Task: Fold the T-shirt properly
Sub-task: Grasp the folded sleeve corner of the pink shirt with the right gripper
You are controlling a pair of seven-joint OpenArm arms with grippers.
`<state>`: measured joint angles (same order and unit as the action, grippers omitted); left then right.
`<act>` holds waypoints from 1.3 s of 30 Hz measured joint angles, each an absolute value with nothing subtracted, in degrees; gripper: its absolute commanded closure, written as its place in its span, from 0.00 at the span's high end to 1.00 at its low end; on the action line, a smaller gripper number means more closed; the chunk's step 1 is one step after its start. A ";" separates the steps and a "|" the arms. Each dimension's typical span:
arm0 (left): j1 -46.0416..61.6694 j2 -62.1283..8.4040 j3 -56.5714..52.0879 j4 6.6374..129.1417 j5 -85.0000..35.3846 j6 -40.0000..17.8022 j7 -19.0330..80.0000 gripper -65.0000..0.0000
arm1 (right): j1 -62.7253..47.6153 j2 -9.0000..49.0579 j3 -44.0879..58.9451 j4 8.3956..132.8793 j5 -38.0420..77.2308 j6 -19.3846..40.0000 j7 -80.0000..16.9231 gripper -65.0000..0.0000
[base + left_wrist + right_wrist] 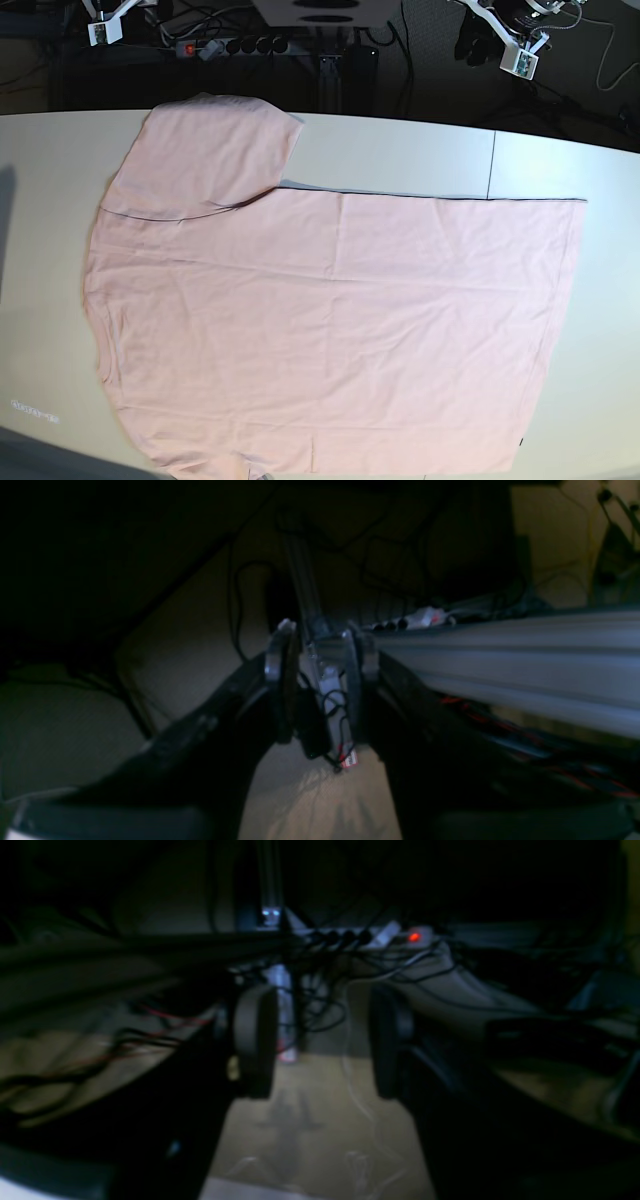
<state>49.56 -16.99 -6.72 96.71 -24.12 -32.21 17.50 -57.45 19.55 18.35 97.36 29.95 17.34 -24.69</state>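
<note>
— Where's your T-shirt (330, 330)?
— Spread flat, plain side up, across the white table (400, 150).
— Grippers?
— Your left gripper (320, 652) and right gripper (322, 1040): fingers apart, holding nothing, off the table.

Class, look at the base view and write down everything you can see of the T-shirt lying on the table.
The T-shirt is pale pink, of soft cotton-like cloth, plain on the side facing up. It lies spread flat on the white table, covering most of it, with faint creases. One short sleeve sticks out from the body at the upper left. The straight hem runs down the right side. The lower edge runs out of the picture. Only the table touches it; no fingers are on it.
</note>
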 measured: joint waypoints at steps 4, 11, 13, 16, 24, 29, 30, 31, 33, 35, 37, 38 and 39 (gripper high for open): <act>49.65 -16.84 -6.68 99.83 -26.98 -32.21 17.61 0.30 | -56.84 19.57 23.97 103.42 37.50 17.78 -26.74 0.54; 49.67 -16.86 -6.70 99.90 -27.05 -32.25 17.82 0.30 | -54.11 20.18 27.75 106.67 41.04 18.04 -27.90 0.55; 49.67 -16.91 -6.72 99.92 -27.05 -32.23 17.82 0.30 | -51.96 20.64 27.83 106.61 41.10 18.13 -27.92 0.55; 49.76 -16.88 -6.70 99.90 -27.00 -32.25 19.57 0.30 | -48.34 20.62 27.90 106.34 41.85 18.15 -28.01 0.55; 50.52 -17.04 -6.72 99.92 -27.03 -32.23 20.82 0.30 | -40.64 20.62 27.90 101.41 42.89 18.41 -29.82 0.55; 51.31 -17.02 -6.72 99.92 -27.00 -32.25 21.02 0.30 | -37.71 20.51 27.90 94.89 47.03 20.05 -30.26 0.55; 51.46 -17.04 -6.72 99.92 -27.00 -32.25 21.02 0.30 | -37.21 20.58 27.92 93.78 48.31 20.43 -30.28 0.55; 51.59 -17.02 -6.70 99.92 -27.00 -32.25 21.02 0.30 | -36.47 20.62 27.92 92.75 48.97 21.04 -30.24 0.55; 51.72 -17.02 -6.72 99.92 -27.00 -32.25 21.04 0.30 | -35.81 20.64 27.27 91.59 50.15 21.50 -30.24 0.55; 51.72 -17.02 -6.72 99.92 -26.98 -32.25 21.04 0.30 | -35.86 20.64 25.30 91.24 51.05 21.91 -29.89 0.55; 51.72 -17.02 -6.72 99.92 -27.03 -32.25 21.02 0.30 | -35.83 20.64 22.31 91.26 51.16 22.11 -29.54 0.55; 51.77 -17.02 -6.72 99.92 -26.96 -32.25 21.04 0.30 | -35.86 20.64 20.75 91.29 51.22 22.22 -29.26 0.55; 51.75 -17.02 -6.72 99.92 -26.89 -32.25 21.08 0.30 | -35.88 20.62 19.16 91.46 51.27 22.46 -28.91 0.55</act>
<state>51.75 -17.02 -6.72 99.92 -26.89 -32.25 21.08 -35.88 20.62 19.16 91.46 51.27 22.46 -28.91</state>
